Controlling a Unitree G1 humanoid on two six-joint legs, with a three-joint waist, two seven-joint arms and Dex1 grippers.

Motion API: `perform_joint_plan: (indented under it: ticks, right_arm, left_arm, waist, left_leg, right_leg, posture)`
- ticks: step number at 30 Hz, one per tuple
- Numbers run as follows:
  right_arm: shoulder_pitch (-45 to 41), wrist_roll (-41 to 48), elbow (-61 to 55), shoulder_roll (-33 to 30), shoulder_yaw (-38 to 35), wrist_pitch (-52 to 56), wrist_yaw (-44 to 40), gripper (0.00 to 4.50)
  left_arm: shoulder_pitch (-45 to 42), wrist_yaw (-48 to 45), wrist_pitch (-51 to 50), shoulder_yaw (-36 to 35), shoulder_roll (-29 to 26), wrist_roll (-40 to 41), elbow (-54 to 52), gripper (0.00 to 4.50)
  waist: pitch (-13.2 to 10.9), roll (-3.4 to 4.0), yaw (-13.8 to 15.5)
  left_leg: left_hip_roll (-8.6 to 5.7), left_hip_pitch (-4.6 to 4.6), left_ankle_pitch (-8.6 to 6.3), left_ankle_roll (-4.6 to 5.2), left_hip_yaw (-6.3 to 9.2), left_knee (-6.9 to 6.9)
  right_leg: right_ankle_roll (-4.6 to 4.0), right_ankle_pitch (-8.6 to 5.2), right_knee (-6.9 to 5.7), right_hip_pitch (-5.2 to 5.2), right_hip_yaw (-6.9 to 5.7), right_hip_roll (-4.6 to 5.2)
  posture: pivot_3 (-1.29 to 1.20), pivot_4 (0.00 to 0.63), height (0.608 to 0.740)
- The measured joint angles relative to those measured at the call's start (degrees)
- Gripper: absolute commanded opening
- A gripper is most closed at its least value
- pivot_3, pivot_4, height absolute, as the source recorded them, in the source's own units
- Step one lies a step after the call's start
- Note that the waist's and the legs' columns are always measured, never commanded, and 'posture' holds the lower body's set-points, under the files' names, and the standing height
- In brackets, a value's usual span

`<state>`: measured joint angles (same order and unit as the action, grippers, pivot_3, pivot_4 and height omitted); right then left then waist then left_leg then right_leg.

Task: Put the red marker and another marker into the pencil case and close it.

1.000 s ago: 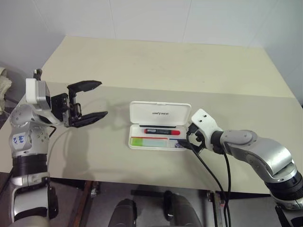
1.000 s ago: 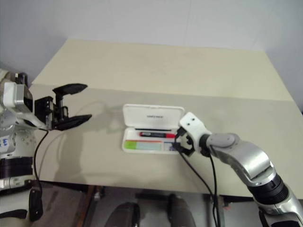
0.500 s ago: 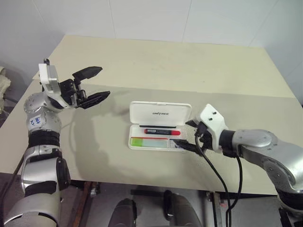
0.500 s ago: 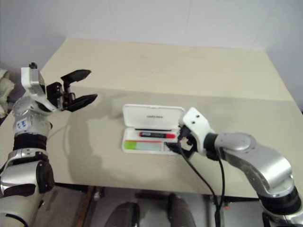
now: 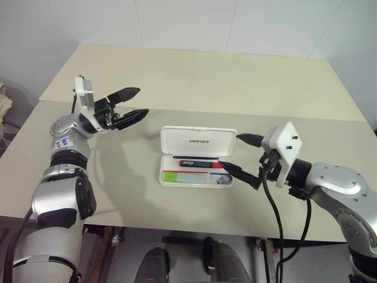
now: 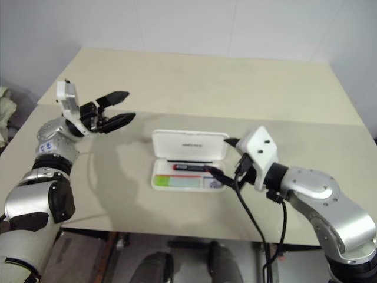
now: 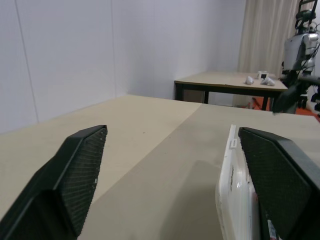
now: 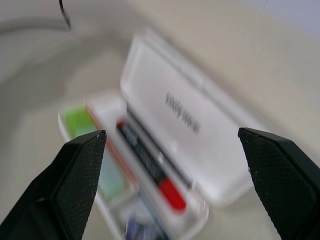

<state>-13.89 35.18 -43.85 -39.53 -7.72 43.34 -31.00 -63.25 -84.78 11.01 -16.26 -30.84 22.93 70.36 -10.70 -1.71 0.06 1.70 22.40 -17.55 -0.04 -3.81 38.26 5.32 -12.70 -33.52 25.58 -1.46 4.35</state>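
pencil case (image 5: 198, 155) open, lid lettering "unitree", red marker (image 5: 200, 164) inside

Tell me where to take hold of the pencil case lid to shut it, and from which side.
Take the lid at its free far edge, the long side away from the hinge, near the middle. It stands open and tilted back behind the tray, where the red marker and a flat green and pale block lie. Come from behind it, probably with the open left pincer, and push it toward the robot.

Beige table (image 5: 194, 82), white tiled wall (image 5: 177, 23) behind.
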Motion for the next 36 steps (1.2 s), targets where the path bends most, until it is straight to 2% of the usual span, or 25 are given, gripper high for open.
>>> perform_joint_plan:
  ticks: [10,15,21,36]
  right_arm:
    - [6.6,0.7,-0.8,3.3,-2.8,-12.5,-4.0,4.50]
    - [10.5,1.7,-0.8,2.2,-5.1,-14.2,-6.0,4.50]
    - [11.2,2.1,-1.1,1.3,-6.4,-14.6,-6.2,4.50]
    - [12.9,4.0,-2.2,-0.9,-8.3,-14.2,-5.7,4.50]
  left_arm:
    - [-1.8,3.4,-3.3,0.9,2.0,-4.9,2.8,0.06]
    - [-2.2,6.6,-4.3,1.0,2.8,-7.1,4.7,0.02]
    - [-2.2,9.8,-5.6,1.1,4.5,-9.6,5.0,0.02]
    - [-2.4,6.0,-9.0,5.0,7.6,-15.6,6.1,0.02]
  waist:
    - [0.0,-0.03,-0.1]
    - [0.0,-0.03,0.1]
    - [0.0,-0.03,0.0]
    - [0.0,-0.05,0.1]
  left_leg:
    - [0.00,-0.04,0.00,0.00,0.00,0.03]
    - [0.00,-0.05,0.00,0.00,0.00,0.09]
    - [0.00,-0.09,0.00,-0.01,0.01,0.19]
    - [0.00,-0.07,0.00,-0.01,0.03,0.65]
  right_leg:
    - [0.01,0.01,-0.08,-0.02,0.03,-0.01]
    - [0.01,0.01,-0.12,-0.04,0.02,-0.01]
    - [0.01,0.01,-0.25,-0.04,0.04,-0.01]
    - [0.00,0.00,-0.29,-0.08,0.07,0.01]
  posture:
    - [0.00,0.150,0.740]
    - [0.00,0.150,0.740]
    - [0.00,0.150,0.740]
    - [0.00,0.150,0.740]
